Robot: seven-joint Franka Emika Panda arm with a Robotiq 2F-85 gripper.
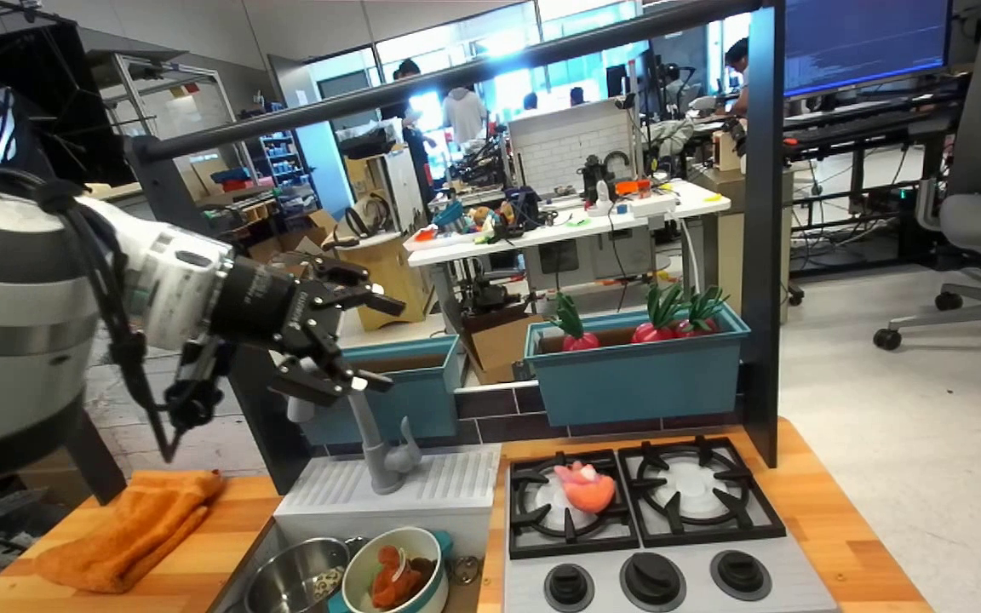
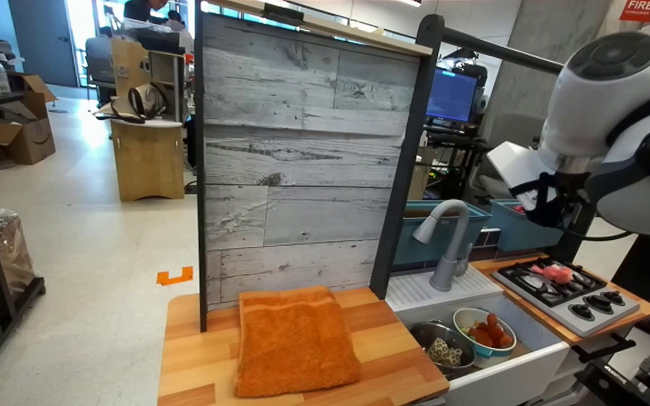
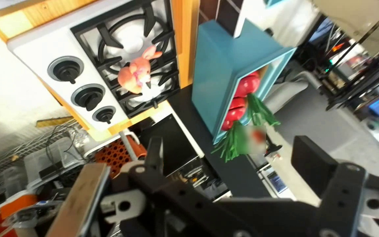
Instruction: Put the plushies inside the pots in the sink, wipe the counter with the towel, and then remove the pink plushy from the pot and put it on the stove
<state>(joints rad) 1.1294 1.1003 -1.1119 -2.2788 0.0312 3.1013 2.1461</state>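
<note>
The pink plushy (image 1: 588, 489) lies on the left burner grate of the stove (image 1: 686, 558); it also shows in an exterior view (image 2: 557, 274) and the wrist view (image 3: 133, 77). A steel pot (image 2: 422, 331) in the sink (image 2: 519, 373) holds a leopard-spotted plushy (image 2: 443, 353). The white and teal pot (image 2: 494, 353) beside it holds an orange-brown plushy (image 2: 493, 334) and something greenish. The orange towel (image 2: 297, 344) lies folded on the wooden counter (image 2: 195, 366). My gripper (image 1: 381, 343) is open and empty, raised above the sink and faucet; its fingers also show in the wrist view (image 3: 229, 148).
A grey faucet (image 1: 380, 460) stands behind the sink. Teal planters (image 1: 639, 383) hang behind the counter, one with red radishes (image 1: 652, 332). A dark bar (image 1: 456, 81) and posts (image 1: 763, 238) frame the back. A wood-patterned panel (image 2: 302, 158) stands behind the towel.
</note>
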